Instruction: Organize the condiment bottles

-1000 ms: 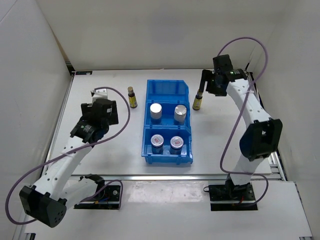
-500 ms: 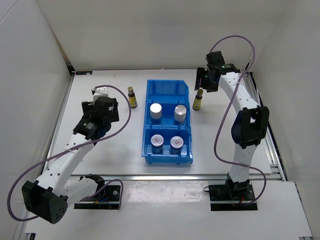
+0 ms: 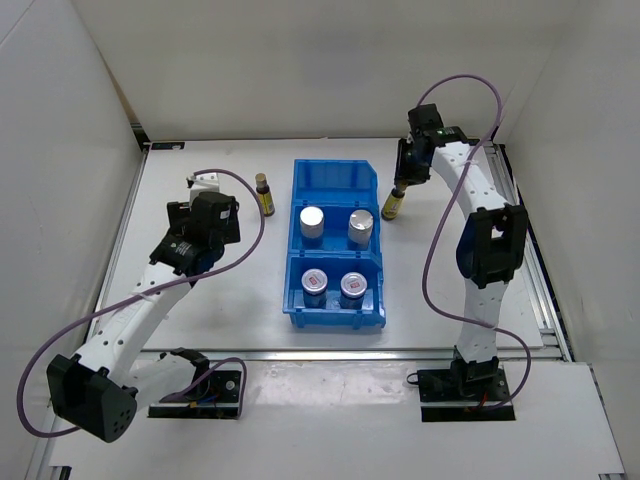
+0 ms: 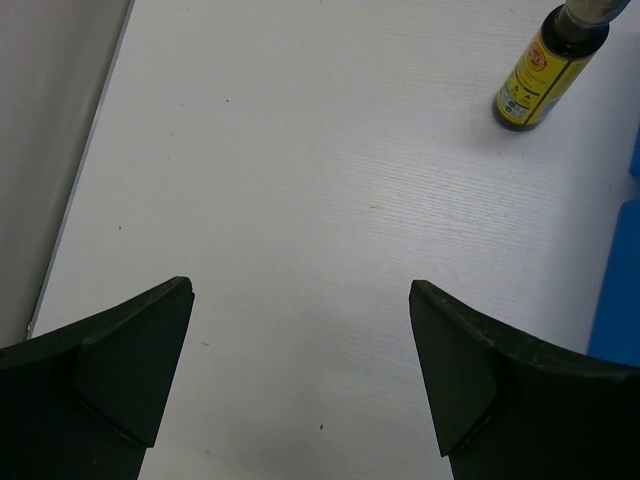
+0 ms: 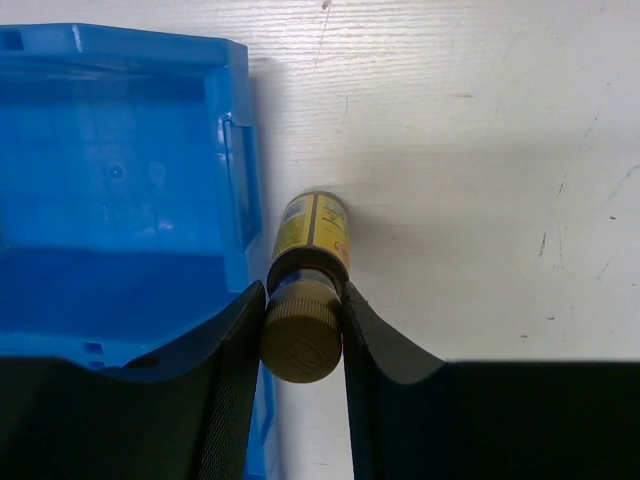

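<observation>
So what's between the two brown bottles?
The far end of the blue bin, in the top view: the left brown bottle on one side, the right brown bottle on the other.

A blue plastic bin [image 3: 335, 186], divided into three compartments from front to back, sits at the centre of a white table [image 3: 220, 300]. White panels [image 3: 300, 70] wall in the table on three sides; a metal rail [image 3: 300, 353] runs along its near edge.
</observation>
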